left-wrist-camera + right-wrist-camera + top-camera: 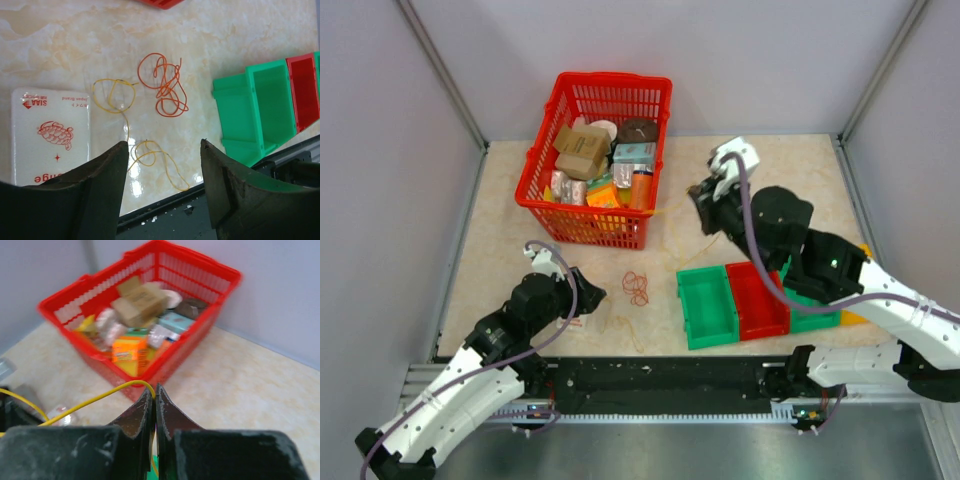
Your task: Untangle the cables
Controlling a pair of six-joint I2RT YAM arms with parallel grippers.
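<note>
left claw: fingers apart, nothing between them. It hangs low over the table at the near side of the cables. In the top view it sits just left of the wire pile.
packet: white with a red turtle print, lying flat. It sits by the left claw's left finger and just beside the nearest yellow loop; can't tell if they touch.
cables: loose on the table in front of the left claw, about mid-table in the top view. The orange-red tangle is farthest from the claw. One yellow loop lies to its left and a second yellow loop is closest to the fingers. The yellow loops look linked by a thin run of wire. The orange-red tangle sits close by; can't tell if it is linked to them.
green bin: open top, right of the cables and apart from them.
red bin: touching the green bin's right side, with another green one beyond it.
right claw: fingers together, pinched on a yellow strand. The strand arcs out of the tips and runs off to the left of the wrist view. In the top view the claw sits beyond the bins, pointed at the basket. The strand is too thin to trace there.
basket: red plastic, at the far side of the table near the back wall. It is packed with boxes and packets, with a cardboard box on top.
</note>
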